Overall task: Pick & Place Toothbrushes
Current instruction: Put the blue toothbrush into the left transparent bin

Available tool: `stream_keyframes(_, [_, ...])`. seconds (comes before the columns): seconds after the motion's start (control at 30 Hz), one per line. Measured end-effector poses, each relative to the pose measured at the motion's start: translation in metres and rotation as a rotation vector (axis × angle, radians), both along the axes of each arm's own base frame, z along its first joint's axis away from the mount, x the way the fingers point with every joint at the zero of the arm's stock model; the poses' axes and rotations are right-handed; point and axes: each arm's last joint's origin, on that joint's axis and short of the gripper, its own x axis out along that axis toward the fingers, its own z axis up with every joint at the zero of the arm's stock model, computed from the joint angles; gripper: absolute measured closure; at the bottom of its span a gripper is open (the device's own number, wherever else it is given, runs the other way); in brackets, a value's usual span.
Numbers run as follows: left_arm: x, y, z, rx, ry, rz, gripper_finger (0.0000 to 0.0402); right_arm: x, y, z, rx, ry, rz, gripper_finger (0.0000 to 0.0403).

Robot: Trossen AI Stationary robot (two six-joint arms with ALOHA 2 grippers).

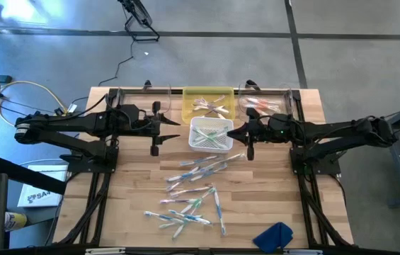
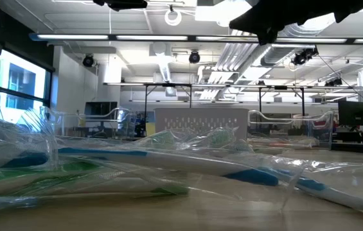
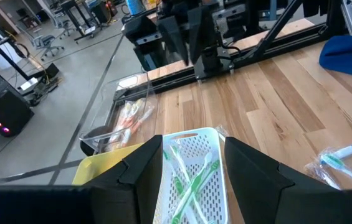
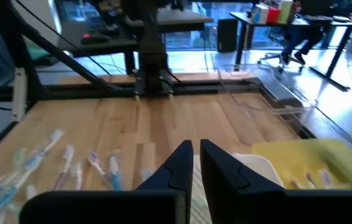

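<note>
The toothbrushes (image 1: pixel 192 195) are lying scattered in clear wrappers across the middle and near part of the tabletop (image 1: pixel 129 191), with a few green ones already sitting in the white basket (image 1: pixel 210 134) and others in the yellow bin (image 1: pixel 207 103) and the clear bin (image 1: pixel 267 105) to the right of it. A blue cloth (image 1: pixel 274 236) is resting near the tabletop's front edge, well apart from the pile.

The left gripper (image 1: pixel 156 129) is hovering just beside the white basket with its fingers (image 3: pixel 253 171) partly open and nothing between them. The right gripper (image 1: pixel 249 138) is hovering at the basket's other side, its fingers (image 4: pixel 177 167) nearly together with only a narrow gap, also carrying nothing.

The step in hand is probably fetching the next toothbrush from the pile. To do it well, an arm should be picking a brush lying apart from its neighbours, lining its fingers across the handle, and closing on the handle rather than the loose wrapper, which looks slippery and likely to crumple.
</note>
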Motion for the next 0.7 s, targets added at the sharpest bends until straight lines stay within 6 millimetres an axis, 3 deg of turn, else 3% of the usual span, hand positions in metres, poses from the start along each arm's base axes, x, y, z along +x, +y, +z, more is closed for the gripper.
stream_keyframes(0.7, [0.000, 0.000, 0.000, 0.000, 0.000, -0.001, 0.0233, 0.000, 0.031, 0.001, 0.068, -0.019, 0.121, 0.0387])
